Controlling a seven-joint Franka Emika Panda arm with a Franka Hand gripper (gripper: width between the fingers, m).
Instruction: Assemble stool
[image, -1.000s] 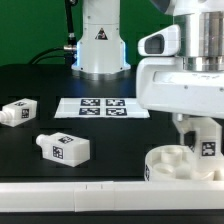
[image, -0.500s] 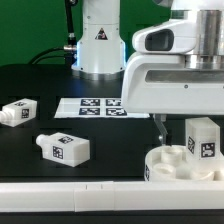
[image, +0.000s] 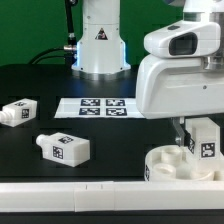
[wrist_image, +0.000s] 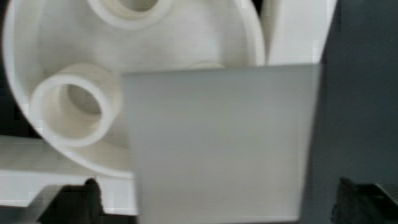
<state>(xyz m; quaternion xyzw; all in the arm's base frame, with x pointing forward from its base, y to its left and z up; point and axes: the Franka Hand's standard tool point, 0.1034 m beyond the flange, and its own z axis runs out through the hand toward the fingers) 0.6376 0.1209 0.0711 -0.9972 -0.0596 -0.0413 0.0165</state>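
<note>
Seat (image: 166, 168) sits at the exterior view's right, just behind the long rail (image: 70, 192) at the table's (image: 120, 150) front edge. One leg (image: 206, 146) stands upright on it. Gripper (image: 200, 128) released, jaws wide astride that leg. Two loose legs, one nearer (image: 63, 148) and one farther (image: 20, 111), lie well apart to the left, with bare table between. Since the earlier frame the hand has turned; the leg is unmoved.

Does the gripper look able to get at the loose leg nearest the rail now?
Probably yes: the gripper is open astride the upright leg, free to lift, and the loose leg lies apart from the other on the table.
</note>
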